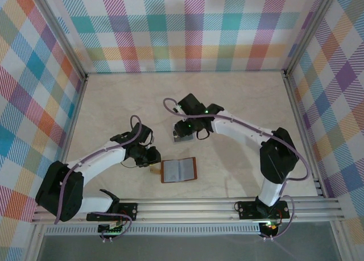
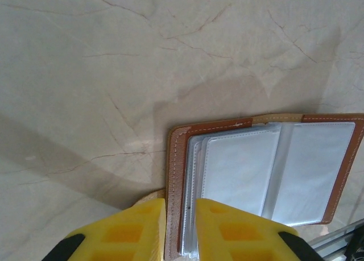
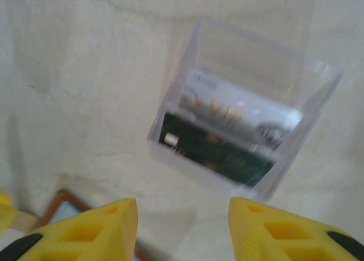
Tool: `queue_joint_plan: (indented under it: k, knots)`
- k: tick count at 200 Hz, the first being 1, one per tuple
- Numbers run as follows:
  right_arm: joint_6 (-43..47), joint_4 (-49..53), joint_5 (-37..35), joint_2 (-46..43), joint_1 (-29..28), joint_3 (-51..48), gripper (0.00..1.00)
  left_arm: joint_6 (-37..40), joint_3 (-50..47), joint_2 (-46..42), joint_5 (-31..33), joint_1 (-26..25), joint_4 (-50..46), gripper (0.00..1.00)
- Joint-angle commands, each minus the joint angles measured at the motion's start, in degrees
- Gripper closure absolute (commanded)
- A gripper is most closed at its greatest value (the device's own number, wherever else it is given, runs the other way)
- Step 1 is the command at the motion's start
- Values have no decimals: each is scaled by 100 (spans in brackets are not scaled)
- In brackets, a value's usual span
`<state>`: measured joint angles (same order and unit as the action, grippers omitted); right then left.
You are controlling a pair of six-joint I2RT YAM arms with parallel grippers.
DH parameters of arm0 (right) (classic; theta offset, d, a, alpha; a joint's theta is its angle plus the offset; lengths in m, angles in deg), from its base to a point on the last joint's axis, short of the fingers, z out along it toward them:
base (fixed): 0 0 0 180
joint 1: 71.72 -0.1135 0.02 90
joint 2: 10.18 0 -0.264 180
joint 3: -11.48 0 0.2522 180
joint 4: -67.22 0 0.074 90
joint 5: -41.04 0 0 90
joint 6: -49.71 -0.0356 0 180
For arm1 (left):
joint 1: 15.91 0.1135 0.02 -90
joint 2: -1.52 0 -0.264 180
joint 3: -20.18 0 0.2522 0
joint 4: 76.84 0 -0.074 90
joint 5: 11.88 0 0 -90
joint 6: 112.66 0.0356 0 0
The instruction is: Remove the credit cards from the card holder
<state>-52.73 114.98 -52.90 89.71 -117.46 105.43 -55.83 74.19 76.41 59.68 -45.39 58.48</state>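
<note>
Evidently the card holder's (image 2: 267,170) edge lay, best kept flat, under the narrowed left gripper (image 2: 181,227); beyond it, the credit cards (image 3: 227,127) were seen in a clear box (image 3: 244,50) under the half-open, empty right gripper (image 3: 183,227).

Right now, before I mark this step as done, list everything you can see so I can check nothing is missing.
card holder: one, reddish-brown with clear pockets, lying open on the table near the front edge
credit cards: two, one whitish, one dark, inside the clear box
clear box: one, transparent, on the table beyond the card holder
table: one, pale marbled
walls: three, multicoloured plaid, around the table
left gripper: one, yellow fingers, straddling the card holder's edge on the left arm's side
right gripper: one, yellow fingers, open, over the clear box
</note>
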Motion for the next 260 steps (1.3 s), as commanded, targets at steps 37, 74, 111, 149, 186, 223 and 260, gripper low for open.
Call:
queue_joint_plan:
  k: [37,74,111,149,186,223,260]
  knots:
    - [-3261,-677,1640,-582,-40,-1223,57,17,113,295,-107,-188,195,82]
    - [-3790,-1420,2226,-726,-169,-1947,65,43,49,521,-209,-264,293,87]
    - [-4048,-1738,2310,-671,-456,-2138,70,66,-76,642,-248,-322,367,90]
    - [-4286,-1854,2262,-426,-677,-2091,75,136,-155,777,-242,-340,339,92]
    - [-4424,-1947,2353,-134,-833,-1933,75,175,-243,802,-208,-366,314,93]
    - [-4480,-2006,2469,232,-997,-1691,80,185,-331,804,-204,-375,338,93]
    - [-4556,-2073,2499,545,-1103,-1513,86,213,-404,791,-190,-375,341,93]
